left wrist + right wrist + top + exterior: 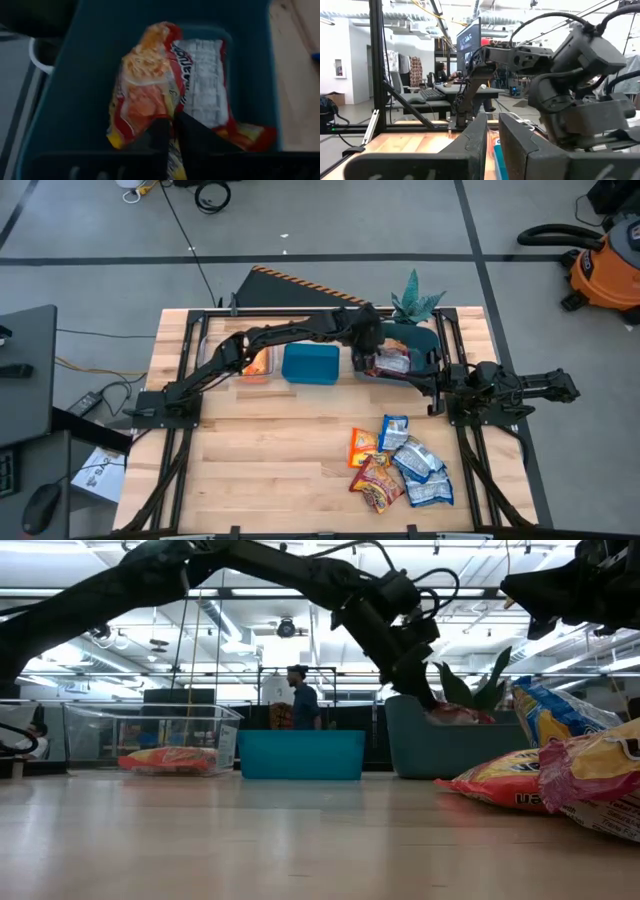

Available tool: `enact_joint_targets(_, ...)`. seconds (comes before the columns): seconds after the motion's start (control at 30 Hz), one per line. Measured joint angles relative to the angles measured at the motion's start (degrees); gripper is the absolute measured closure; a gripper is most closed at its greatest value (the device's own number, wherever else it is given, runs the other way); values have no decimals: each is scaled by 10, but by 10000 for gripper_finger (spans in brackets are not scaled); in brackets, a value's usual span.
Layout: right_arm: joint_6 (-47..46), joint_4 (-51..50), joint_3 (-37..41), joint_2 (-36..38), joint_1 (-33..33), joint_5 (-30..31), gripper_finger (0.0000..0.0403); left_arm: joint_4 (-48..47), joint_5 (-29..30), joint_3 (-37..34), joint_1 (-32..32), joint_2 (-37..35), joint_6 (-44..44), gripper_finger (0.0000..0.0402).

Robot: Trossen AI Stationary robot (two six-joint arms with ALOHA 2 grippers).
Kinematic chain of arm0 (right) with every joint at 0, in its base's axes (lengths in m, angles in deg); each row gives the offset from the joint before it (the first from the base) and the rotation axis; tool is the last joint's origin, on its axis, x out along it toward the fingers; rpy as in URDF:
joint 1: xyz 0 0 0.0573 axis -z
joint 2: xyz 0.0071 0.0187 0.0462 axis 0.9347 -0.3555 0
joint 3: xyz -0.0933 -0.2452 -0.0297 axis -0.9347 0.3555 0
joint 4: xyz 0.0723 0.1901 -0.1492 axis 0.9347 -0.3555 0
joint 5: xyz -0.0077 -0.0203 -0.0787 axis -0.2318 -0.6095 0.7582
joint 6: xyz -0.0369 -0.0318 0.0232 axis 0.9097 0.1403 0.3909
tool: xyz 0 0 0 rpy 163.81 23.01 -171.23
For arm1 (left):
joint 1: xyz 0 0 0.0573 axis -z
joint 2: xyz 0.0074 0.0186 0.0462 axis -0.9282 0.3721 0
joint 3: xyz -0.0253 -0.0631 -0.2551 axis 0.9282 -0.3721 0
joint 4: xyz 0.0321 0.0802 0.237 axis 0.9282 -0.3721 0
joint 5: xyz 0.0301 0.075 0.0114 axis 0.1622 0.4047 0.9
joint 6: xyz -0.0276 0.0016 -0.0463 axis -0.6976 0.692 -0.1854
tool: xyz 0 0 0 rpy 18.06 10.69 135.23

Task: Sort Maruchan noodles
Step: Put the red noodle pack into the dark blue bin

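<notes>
My left arm reaches across the table's far side to the dark teal bin. Its gripper points down into the bin, letting go of a red-and-yellow noodle packet. A second red packet lies label side up on the bin floor beside it. Several more packets, orange, red and blue-white, lie in a pile on the table's near right. An orange packet lies in the clear bin. My right gripper, shut, waits at the table's right edge. My left gripper is letting go of the red-and-yellow packet, its end edge between the two fingers, coming from above and pointing down. The packet lies inside the dark teal bin, spread out ahead of the fingers and partly over the other red packet; whether it is lifted clear I cannot tell.
Three bins stand in a row along the far side: the clear bin, a bright blue bin and the dark teal bin. A plant stands behind the teal bin. Bare wood lies on the near left.
</notes>
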Motion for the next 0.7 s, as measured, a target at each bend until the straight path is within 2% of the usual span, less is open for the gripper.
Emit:
enact_joint_targets(0.2,0,9,0,0,0,0,348,-57,0,2,19,-35,2,266)
enact_joint_targets(0.33,0,8,0,0,0,0,348,-97,-19,3,40,-83,20,231)
enact_joint_targets(0.57,0,8,0,0,0,0,348,-217,-82,-2,107,-107,32,230)
enact_joint_targets(0.7,0,8,0,0,0,0,348,-239,-87,-52,153,-107,32,236)
